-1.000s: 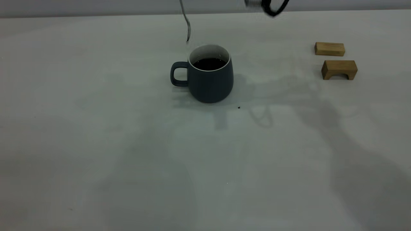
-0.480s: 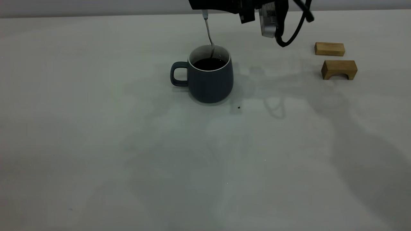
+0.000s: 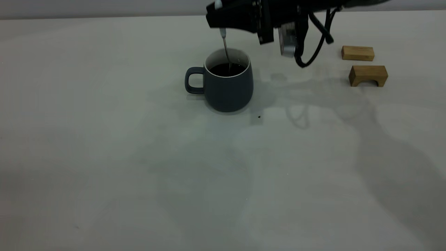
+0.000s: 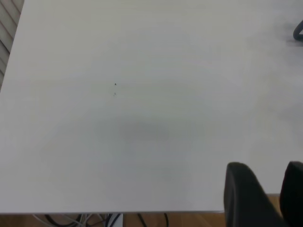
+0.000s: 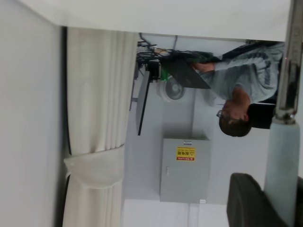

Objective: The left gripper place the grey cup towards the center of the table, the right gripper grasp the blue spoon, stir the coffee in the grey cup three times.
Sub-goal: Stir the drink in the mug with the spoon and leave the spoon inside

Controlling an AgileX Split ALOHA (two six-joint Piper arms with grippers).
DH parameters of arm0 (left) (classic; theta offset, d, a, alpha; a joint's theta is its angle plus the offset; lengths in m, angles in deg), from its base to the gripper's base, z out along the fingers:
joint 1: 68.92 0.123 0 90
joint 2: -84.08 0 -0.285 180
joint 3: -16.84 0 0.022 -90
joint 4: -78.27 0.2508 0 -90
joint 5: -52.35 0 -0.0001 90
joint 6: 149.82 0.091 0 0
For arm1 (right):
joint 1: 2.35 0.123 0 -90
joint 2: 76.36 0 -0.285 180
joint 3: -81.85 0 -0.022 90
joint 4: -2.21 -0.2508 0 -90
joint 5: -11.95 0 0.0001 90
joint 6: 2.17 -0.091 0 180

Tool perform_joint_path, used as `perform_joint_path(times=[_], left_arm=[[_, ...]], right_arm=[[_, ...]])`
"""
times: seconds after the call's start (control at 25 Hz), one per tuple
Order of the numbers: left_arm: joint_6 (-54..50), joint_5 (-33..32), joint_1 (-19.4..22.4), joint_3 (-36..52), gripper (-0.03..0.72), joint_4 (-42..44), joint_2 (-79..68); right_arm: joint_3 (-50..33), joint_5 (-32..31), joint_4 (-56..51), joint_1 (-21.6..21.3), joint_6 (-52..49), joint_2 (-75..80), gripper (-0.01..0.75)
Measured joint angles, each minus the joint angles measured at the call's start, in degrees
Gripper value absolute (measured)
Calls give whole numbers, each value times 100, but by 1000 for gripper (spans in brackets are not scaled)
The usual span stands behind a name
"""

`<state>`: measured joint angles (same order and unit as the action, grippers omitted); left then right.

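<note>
Coffee fills grey cup; right gripper pinches blue spoon dipped in.

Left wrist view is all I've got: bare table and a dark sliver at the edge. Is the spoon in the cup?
Observer: Yes. In the exterior view the blue spoon hangs nearly upright, with its bowl end dipped in the coffee inside the grey cup.
Operator: What's holding it?
Observer: The right gripper, above the cup, fingers shut on the spoon's handle.
Operator: Anything near the cup?
Observer: Two wooden blocks lie on the table toward the right arm's side, well apart from the cup. Your left gripper does not show in the exterior view at all.
</note>
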<state>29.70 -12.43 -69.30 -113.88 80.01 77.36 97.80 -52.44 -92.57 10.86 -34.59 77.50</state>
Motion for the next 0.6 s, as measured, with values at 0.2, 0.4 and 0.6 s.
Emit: perform_joint_path(times=[0.2, 0.4, 0.6], left_arm=[[0, 0, 0, 0, 262, 0, 0], [0, 0, 0, 0, 262, 0, 0], [0, 0, 0, 0, 262, 0, 0]], right_arm=[[0, 136, -4, 0, 444, 47, 134], [0, 492, 35, -9, 883, 47, 134], [0, 521, 336, -93, 465, 47, 134]])
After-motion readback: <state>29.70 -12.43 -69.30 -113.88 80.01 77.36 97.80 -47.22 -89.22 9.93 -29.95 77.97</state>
